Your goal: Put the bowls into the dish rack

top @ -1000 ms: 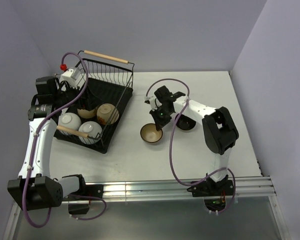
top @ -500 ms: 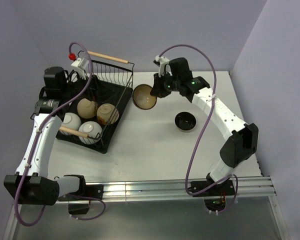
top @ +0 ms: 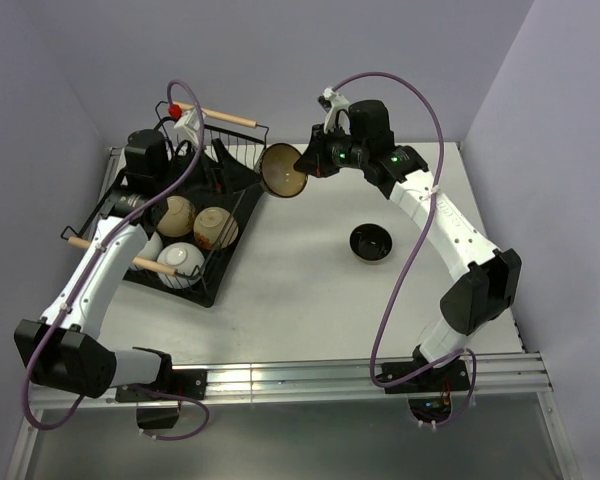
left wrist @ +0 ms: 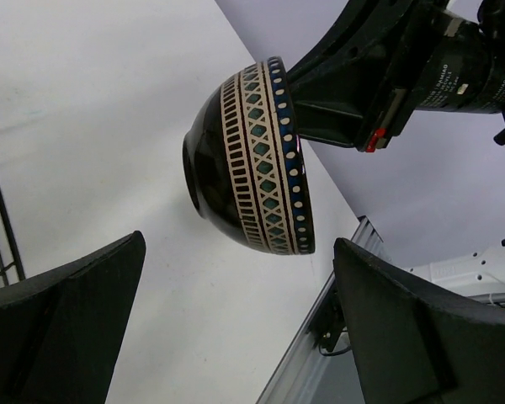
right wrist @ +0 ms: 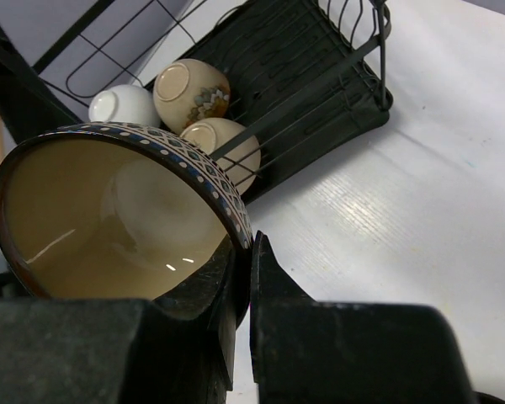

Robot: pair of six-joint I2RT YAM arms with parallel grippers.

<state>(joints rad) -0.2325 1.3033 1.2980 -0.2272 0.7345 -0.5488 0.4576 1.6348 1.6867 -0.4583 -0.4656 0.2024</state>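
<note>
Half hidden under the left arm: white ceramic bowls (top: 180, 258) in the black wire dish rack (top: 242, 150). Pinched by its rim in the closed right gripper (right wrist: 246, 252), tilted: brown tan-lined patterned bowl (top: 285, 170), just off the rack's 2 o'clock corner, nudged toward 12 since before. Spread wide, facing it: left gripper (left wrist: 237, 244).

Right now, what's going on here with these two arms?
The right arm's fingers pinch the rim of a brown patterned bowl, held tilted in the air beside the far corner of the dish rack. The left arm's fingers are spread open facing it. Several bowls already sit in the rack; a black bowl sits on the table.
</note>
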